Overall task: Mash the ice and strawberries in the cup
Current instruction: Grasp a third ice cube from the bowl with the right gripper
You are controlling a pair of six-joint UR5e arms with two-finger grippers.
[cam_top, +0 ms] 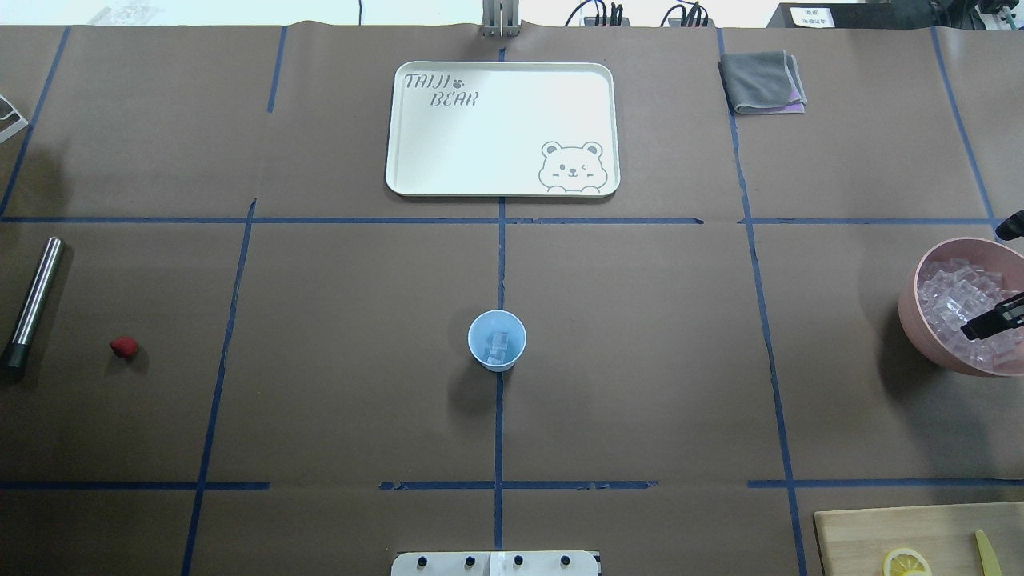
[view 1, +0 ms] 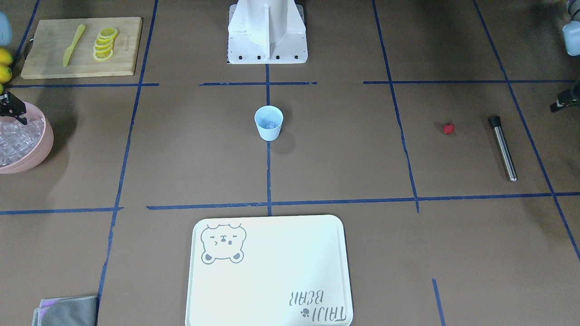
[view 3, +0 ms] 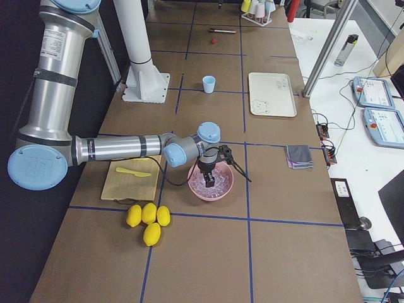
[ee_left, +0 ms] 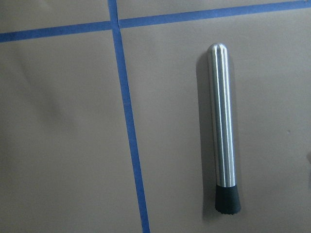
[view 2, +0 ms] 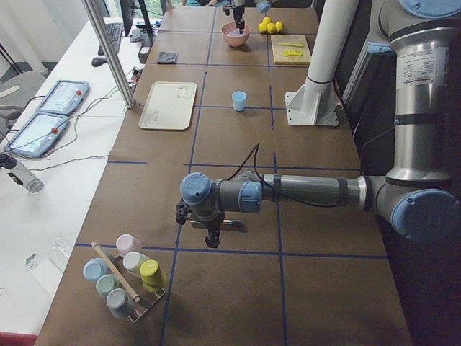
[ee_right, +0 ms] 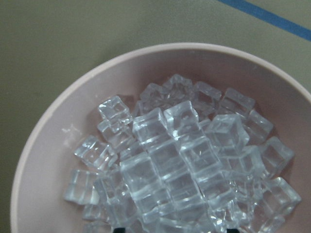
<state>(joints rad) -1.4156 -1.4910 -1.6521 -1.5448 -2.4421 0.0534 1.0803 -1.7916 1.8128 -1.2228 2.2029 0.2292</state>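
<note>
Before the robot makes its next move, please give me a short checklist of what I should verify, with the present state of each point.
1. The cup stands upright at the table's middle with ice cubes inside: ok.
2. The right gripper hangs over the pink bowl of ice: ok.
3. The right gripper is open, with its fingers apart: ok.
4. The strawberry is in the cup: not ok. It lies on the table beside the muddler.
5. The muddler lies free, with nothing on it: ok.
6. The left gripper is open: cannot tell.
</note>
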